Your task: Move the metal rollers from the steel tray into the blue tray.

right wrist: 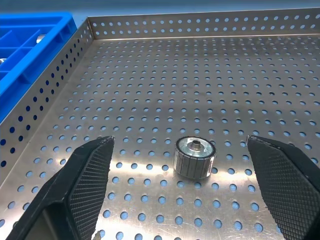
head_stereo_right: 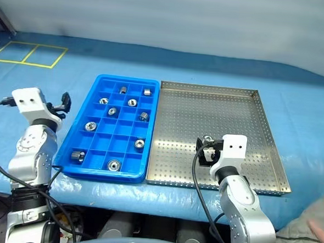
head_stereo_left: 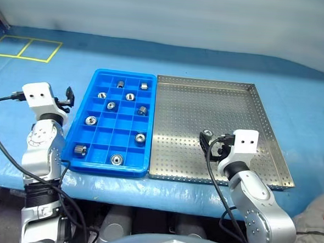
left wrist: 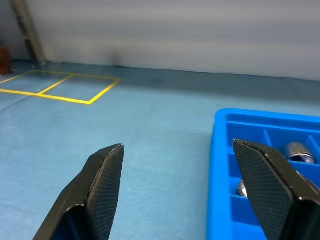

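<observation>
While one roller (right wrist: 194, 157) sits on the steel tray (head_stereo_left: 261, 114), right fingers (right wrist: 284, 178) gape around it; left fingers (left wrist: 102, 181) open beside the blue tray (head_stereo_left: 76, 130).

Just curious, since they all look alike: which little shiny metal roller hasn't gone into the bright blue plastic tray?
The metal roller on the perforated steel tray, before the open right gripper.
</observation>
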Tool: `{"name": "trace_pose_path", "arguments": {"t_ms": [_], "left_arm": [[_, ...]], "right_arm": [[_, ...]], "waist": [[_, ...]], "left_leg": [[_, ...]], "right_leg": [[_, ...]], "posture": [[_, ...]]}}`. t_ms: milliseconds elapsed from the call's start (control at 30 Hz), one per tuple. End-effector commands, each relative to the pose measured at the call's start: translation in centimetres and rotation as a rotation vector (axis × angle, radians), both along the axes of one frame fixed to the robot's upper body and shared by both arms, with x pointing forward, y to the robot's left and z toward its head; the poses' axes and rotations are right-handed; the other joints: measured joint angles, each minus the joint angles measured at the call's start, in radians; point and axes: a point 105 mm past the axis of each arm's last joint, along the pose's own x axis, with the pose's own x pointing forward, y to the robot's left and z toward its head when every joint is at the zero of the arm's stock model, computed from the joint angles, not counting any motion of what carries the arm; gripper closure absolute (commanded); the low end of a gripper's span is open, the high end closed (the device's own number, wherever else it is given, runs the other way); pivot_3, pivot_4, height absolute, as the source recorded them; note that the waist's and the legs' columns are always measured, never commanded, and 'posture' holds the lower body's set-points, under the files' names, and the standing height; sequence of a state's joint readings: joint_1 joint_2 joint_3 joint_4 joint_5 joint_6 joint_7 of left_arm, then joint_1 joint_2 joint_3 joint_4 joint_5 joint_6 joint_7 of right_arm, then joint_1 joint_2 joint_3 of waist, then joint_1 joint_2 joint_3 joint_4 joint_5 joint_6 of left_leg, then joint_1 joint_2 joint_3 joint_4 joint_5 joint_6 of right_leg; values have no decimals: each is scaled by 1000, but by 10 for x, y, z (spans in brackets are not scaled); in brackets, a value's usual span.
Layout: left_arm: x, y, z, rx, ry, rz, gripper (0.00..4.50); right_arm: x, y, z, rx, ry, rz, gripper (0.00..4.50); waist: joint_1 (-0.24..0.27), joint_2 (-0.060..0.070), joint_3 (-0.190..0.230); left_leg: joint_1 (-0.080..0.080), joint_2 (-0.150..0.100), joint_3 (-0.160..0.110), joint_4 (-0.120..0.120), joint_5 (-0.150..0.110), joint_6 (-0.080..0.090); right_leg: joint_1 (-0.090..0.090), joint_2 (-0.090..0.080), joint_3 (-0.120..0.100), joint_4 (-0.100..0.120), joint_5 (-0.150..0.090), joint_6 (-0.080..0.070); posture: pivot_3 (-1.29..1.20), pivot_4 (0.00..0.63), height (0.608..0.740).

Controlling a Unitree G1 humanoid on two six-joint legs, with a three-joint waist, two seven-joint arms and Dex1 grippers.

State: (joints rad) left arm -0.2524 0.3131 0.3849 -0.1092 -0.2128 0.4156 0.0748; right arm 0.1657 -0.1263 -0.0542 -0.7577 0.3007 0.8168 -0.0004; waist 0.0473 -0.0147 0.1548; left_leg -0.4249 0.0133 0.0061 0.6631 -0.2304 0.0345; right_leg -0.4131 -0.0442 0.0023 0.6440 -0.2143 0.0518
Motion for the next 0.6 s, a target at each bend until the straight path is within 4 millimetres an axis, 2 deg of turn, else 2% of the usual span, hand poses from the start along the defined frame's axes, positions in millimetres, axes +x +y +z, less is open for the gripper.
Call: {"name": "trace_pose_path", "arguments": {"t_ms": [33,167,267,367,600], "left_arm": [[-8,20,3,-26,-15,120,702],[-19,41,-9,-37,45,251,702],[-23,48,-14,-68,58,295,702],[-26,52,-17,-80,67,314,1322],[-28,57,-27,-96,89,332,3625]], "right_arm": [[-3,3,12,14,-49,4,24],[-7,6,8,36,-32,-3,24],[-10,9,4,41,-16,1,24],[-13,9,0,42,3,-1,0],[-18,11,-3,40,20,4,0]], "waist": [[1,0,0],[1,0,0],[4,-1,0],[5,-1,0],[6,-1,-1]], "left_leg": [[0,0,0,0,0,0],[0,0,0,0,0,0],[0,0,0,0,0,0],[0,0,0,0,0,-1],[0,0,0,0,1,-1]], "right_leg": [[0,0,0,0,0,0],[0,0,0,0,0,0],[0,0,0,0,0,0],[0,-1,0,0,0,-1],[0,-1,0,0,-1,-4]], "posture": [[147,150,740],[154,150,740],[153,150,740],[151,150,740],[147,150,740]]}}
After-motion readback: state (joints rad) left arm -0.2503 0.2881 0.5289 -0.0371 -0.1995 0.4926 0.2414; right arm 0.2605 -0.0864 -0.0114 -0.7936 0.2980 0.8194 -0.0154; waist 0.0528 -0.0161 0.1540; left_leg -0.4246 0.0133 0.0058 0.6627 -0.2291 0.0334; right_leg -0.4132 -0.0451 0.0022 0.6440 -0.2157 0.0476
